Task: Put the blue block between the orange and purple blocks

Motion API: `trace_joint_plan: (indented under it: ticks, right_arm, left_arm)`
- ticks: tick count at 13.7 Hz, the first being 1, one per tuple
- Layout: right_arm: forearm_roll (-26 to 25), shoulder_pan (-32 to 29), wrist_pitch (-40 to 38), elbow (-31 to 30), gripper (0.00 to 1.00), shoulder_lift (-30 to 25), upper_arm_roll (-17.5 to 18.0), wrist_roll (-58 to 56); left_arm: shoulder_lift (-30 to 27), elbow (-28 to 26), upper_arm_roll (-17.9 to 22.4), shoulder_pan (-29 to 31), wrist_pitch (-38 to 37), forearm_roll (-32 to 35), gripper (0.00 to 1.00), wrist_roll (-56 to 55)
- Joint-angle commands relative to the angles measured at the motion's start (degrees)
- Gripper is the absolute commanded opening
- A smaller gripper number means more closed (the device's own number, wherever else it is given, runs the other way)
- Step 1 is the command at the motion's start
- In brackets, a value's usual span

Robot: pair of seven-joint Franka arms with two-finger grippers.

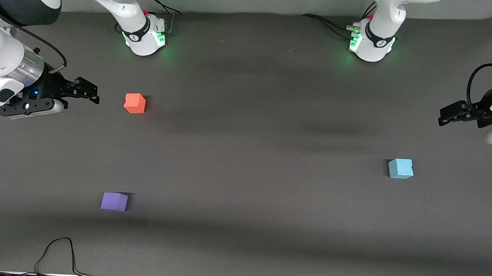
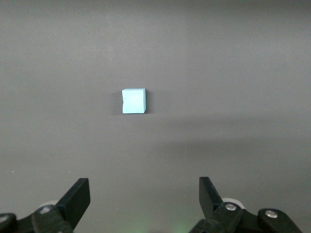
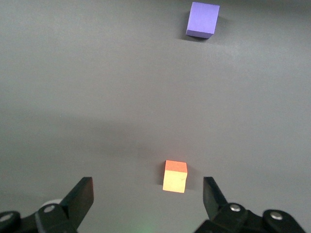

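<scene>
The blue block (image 1: 400, 168) (image 2: 133, 101) rests alone on the dark table toward the left arm's end. An orange block (image 1: 135, 103) (image 3: 175, 176) sits toward the right arm's end, and the purple block (image 1: 114, 202) (image 3: 202, 19) lies nearer the front camera than it. My left gripper (image 1: 443, 116) (image 2: 144, 194) hangs open and empty at the table's edge, well apart from the blue block. My right gripper (image 1: 92, 94) (image 3: 147, 194) is open and empty too, hovering beside the orange block without touching it.
Both arm bases (image 1: 148, 34) (image 1: 371, 41) stand along the table's edge farthest from the front camera. A black cable (image 1: 56, 254) loops over the edge nearest that camera, close to the purple block. Bare dark mat (image 1: 261, 164) spreads between the blocks.
</scene>
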Motion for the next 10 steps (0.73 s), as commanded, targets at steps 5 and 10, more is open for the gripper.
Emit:
trace_joint_plan:
  ticks: [5, 10]
  right_arm:
    - [0.2, 0.41, -0.31, 0.01, 1.0, -0.21, -0.26, -1.29]
    - [0.2, 0.41, -0.31, 0.1, 1.0, -0.13, -0.26, -1.29]
  left_arm:
    - [-0.71, -1.0, 0.65, -0.8, -0.49, 0.54, 1.0, 0.01]
    - [-4.56, -6.16, 1.09, 1.82, 0.74, 1.77, 1.0, 6.94]
